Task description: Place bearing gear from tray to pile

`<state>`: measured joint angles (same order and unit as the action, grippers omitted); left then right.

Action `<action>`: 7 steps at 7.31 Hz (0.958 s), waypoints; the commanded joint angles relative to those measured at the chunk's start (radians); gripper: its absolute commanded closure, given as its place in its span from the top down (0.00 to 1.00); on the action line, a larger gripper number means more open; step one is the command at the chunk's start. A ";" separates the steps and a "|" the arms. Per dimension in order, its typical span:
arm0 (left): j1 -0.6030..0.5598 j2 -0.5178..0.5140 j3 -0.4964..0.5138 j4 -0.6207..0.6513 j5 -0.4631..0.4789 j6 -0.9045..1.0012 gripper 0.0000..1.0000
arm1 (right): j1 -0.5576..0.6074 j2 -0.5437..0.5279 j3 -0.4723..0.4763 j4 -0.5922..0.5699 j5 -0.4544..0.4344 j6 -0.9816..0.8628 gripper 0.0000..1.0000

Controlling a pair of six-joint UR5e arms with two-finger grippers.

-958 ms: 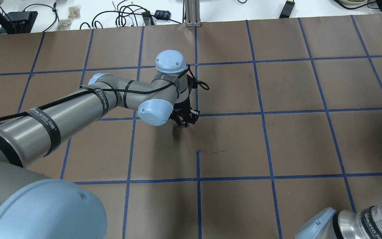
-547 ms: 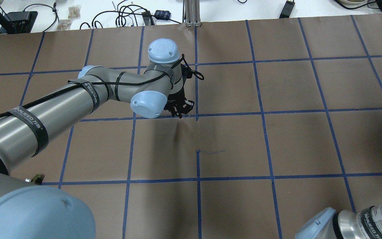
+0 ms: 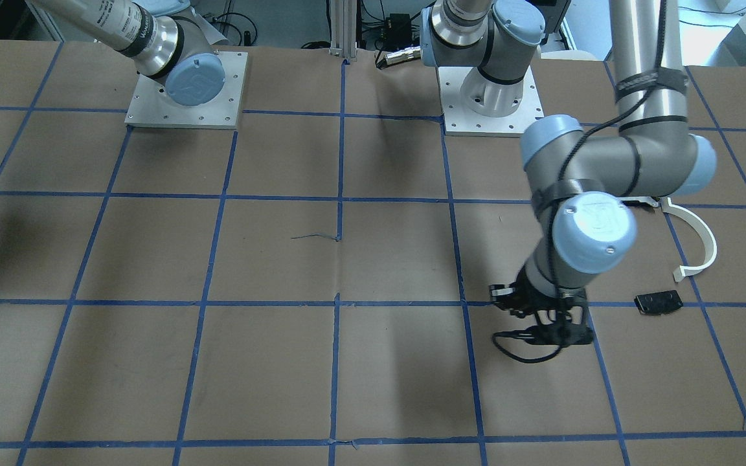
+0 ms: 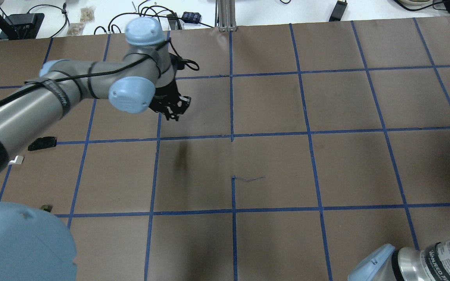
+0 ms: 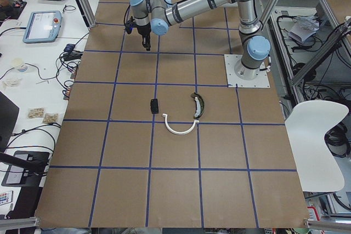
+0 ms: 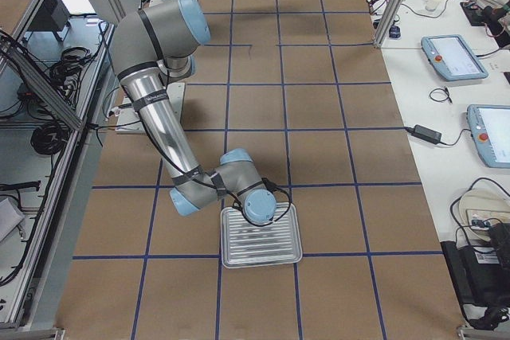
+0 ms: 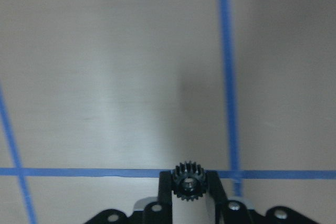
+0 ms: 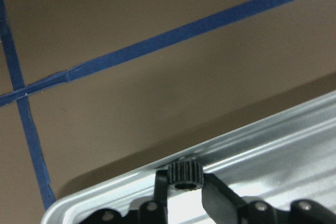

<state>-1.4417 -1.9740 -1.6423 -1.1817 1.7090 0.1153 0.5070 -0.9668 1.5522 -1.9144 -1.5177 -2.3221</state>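
The left gripper (image 4: 173,114) pinches the small black bearing gear (image 7: 189,182) above bare table (image 4: 287,164), apart from the pile (image 5: 180,131). Judged mid-carry, it must next cross to the pile, lower and release. Farther off, the right gripper (image 8: 184,181) clamps a second gear (image 8: 184,171) over the tray (image 6: 261,238).

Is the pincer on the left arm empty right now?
No, the left pincer holds a small black gear clamped between its two tips, plain in its wrist view.
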 commanded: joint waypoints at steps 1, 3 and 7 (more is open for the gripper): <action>0.244 0.023 -0.048 -0.003 0.044 0.168 0.00 | 0.004 -0.018 -0.012 0.003 -0.004 0.004 0.13; 0.441 0.026 -0.125 0.031 0.041 0.375 0.00 | 0.021 -0.142 -0.001 0.059 0.001 0.122 0.13; 0.644 0.008 -0.169 0.030 0.098 0.478 0.00 | 0.302 -0.442 0.057 0.158 -0.019 0.587 0.13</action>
<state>-0.8490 -1.9494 -1.8049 -1.1523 1.7962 0.5591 0.7054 -1.3137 1.5840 -1.7889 -1.5279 -1.9005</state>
